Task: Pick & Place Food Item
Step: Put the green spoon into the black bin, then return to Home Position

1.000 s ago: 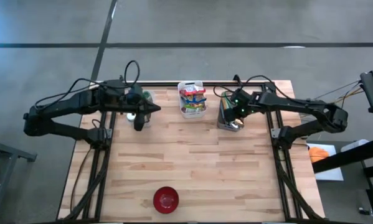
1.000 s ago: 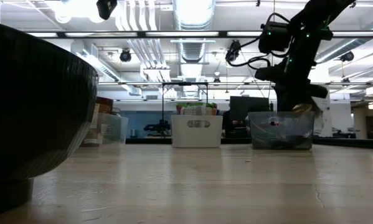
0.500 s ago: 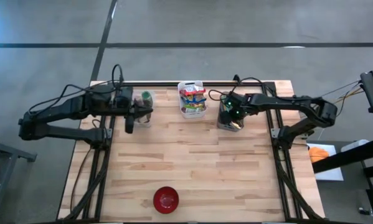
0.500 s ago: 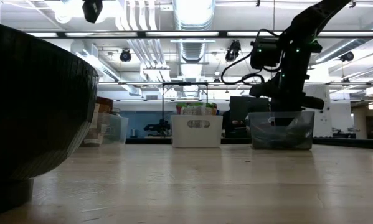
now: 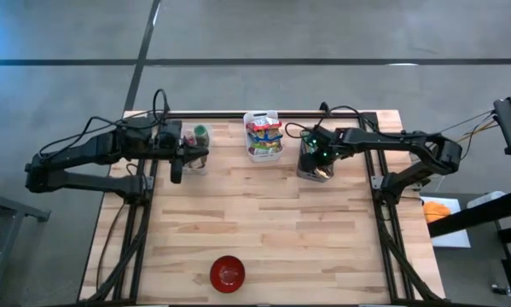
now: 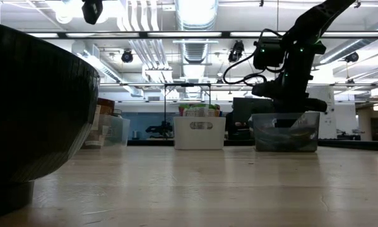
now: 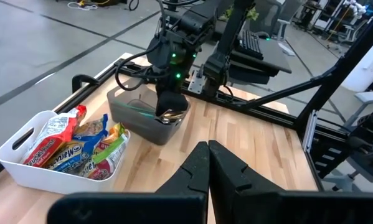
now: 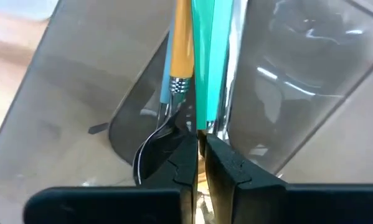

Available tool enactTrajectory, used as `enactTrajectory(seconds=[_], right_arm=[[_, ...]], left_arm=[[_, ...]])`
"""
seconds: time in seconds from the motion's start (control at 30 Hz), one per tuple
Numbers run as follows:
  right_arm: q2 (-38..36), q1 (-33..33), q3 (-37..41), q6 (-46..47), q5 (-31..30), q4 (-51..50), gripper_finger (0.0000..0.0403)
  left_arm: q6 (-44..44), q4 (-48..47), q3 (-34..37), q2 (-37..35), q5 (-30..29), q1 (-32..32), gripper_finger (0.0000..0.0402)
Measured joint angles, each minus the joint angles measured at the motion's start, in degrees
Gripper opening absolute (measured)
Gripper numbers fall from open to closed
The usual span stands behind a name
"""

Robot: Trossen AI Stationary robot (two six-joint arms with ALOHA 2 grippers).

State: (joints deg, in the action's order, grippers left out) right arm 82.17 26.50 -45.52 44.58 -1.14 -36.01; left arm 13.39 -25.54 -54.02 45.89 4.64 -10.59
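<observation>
A white basket (image 5: pixel 264 136) of bright snack packets (image 7: pixel 74 149) stands at the table's far middle. To its right stands a grey see-through bin (image 5: pixel 315 159) holding utensils, among them a teal handle (image 8: pixel 206 62) and an orange-handled spoon (image 8: pixel 181 43). My right gripper (image 8: pixel 200 140) points down into this bin, shut, its tips at the teal handle's lower end. My left gripper (image 7: pixel 208 148) hovers shut and empty by a small clear bin (image 5: pixel 195 136) at the far left. A red bowl (image 5: pixel 227 273) sits near the front edge. My right gripper reaches into the grey bin from above, and its shut fingertips (image 8: pixel 187 146) stand right at the lower end of the teal handle (image 8: pixel 202 121). I cannot tell whether they pinch it or only touch it.
The red bowl looms large and dark at the left of the low view (image 6: pixel 37 120). Bare wooden tabletop (image 5: pixel 264 222) stretches between the far row of bins and the bowl. Black frame rails (image 5: pixel 144 213) run along both side edges.
My right gripper has sunk from above the grey bin's rim down into the bin, staying shut. My left gripper has drawn back toward the table's left edge, away from the white basket. It has kept still over the last half second.
</observation>
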Motion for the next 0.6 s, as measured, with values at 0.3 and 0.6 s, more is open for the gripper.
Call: enactTrajectory(seconds=[0.3, 0.6], right_arm=[[0.00, -0.02, 0.00, -1.67, 5.04, 0.31, 0.0153], [-2.79, -0.39, 0.00, -0.79, 5.95, 0.11, 0.0253]], left_arm=[[0.20, -0.02, 0.00, 0.00, 0.95, 0.00, 0.0001], [1.66, -1.77, 0.00, -2.46, 4.61, 0.00, 0.0001]])
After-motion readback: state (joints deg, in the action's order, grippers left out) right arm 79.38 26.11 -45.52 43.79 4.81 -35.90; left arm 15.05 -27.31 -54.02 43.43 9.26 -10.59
